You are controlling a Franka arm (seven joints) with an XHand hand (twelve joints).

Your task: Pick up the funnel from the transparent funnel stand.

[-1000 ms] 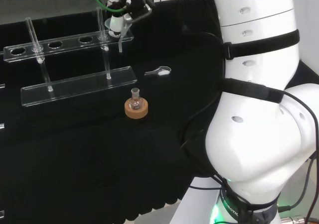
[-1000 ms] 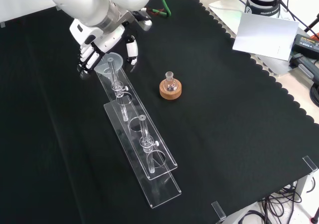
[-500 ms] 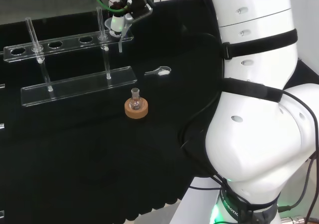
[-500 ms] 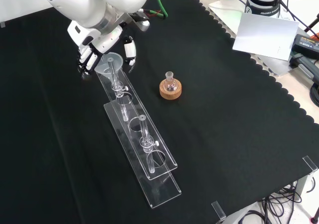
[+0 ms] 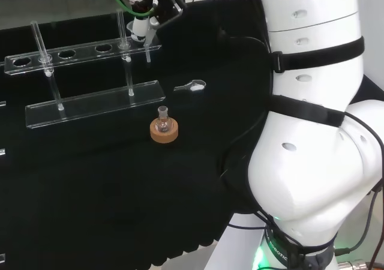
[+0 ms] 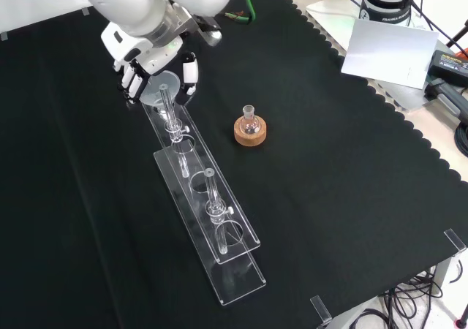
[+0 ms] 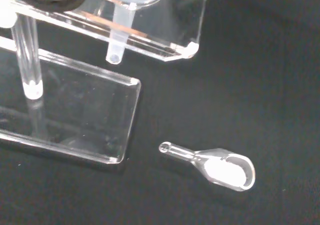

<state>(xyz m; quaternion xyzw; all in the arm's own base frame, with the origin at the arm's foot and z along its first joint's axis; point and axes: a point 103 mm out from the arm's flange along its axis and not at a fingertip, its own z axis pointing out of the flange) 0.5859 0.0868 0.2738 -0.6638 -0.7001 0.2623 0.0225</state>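
Front view: hand [image 6: 157, 58] sits over the far end of the funnel stand [image 6: 219, 219], which runs on the cloth from about 11 to 5 o'clock

funnel [image 6: 162, 93] is in the stand's end hole at the 11 o'clock tip, just off the palm at 6 o'clock

Hand state: fingers [image 6: 131, 80] curled in at 10 o'clock of the cone, thumb [image 6: 190, 77] at 2 o'clock, cone between them. It reads as a pinch round the rim, though the contact points themselves are hard to make out

Key relation is the axis. The funnel stands upright, cone up and stem down. In the wrist view the stem comes down past the stand's upper plate, tip below the plate edge and above the base plate, so I judge it not yet free of the hole

So the pull should go straight up along the stem until the tip clears the plate, with no sideways move before that. Tilting early would likely lever the stem against the hole edge

Neighbours, front view: post [image 6: 170, 113] just beside the funnel at 6 o'clock, the tight side. Small flask [image 6: 250, 120] on its cork ring [image 6: 250, 133] is at 4 o'clock, well apart. Clear scoop [image 7: 220, 165] lies flat on the cloth past the stand's end, out of the lift path
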